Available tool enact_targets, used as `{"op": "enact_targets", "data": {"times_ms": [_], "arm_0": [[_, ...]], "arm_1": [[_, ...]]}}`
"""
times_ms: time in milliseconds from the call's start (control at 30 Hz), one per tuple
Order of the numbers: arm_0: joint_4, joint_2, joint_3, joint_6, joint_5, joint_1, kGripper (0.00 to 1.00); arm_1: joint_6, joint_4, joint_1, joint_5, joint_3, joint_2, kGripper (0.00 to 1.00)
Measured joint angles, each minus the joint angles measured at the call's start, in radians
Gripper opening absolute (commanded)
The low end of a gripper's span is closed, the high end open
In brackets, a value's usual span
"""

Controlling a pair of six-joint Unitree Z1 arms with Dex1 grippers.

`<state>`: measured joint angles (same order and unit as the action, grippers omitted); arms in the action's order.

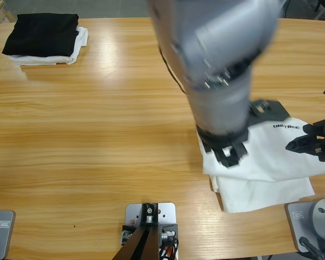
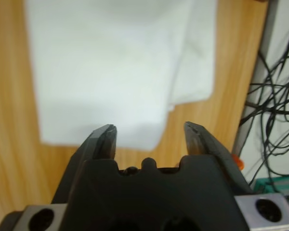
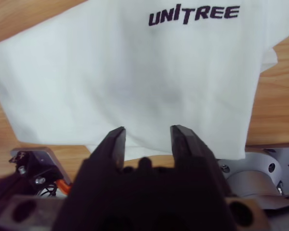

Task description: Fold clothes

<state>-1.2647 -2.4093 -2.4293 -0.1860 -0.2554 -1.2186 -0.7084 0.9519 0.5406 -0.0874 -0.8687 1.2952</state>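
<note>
The clothes are a white T-shirt with black "UNITREE" lettering, lying folded flat at the table's right front. A lower layer sticks out along its front edge. My left gripper hangs from the big silver arm over the shirt's left edge, jaws open and empty. In the left wrist view the shirt lies just beyond that gripper. My right gripper sits over the shirt's right side, below the lettering, open. The right wrist view shows the shirt past the open gripper.
At the table's back left corner, a folded black garment lies on a smaller folded white cloth. Beyond the table edge, the left wrist view shows a tangle of cables.
</note>
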Motion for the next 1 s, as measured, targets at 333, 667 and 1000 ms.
{"op": "enact_targets", "data": {"times_ms": [333,667,1000], "arm_0": [[-0.071,-0.221,-0.194,0.316,0.039,-0.032,0.996],[-0.134,-0.270,-0.237,0.592,0.040,-0.033,1.000],[-0.233,-0.267,-0.241,0.599,0.228,-0.043,1.000]], "arm_1": [[-0.013,0.003,0.000,0.011,0.004,-0.048,1.000],[-0.015,0.003,0.000,0.037,0.008,-0.076,1.000],[-0.015,0.002,0.000,0.039,0.016,-0.109,1.000]]}}
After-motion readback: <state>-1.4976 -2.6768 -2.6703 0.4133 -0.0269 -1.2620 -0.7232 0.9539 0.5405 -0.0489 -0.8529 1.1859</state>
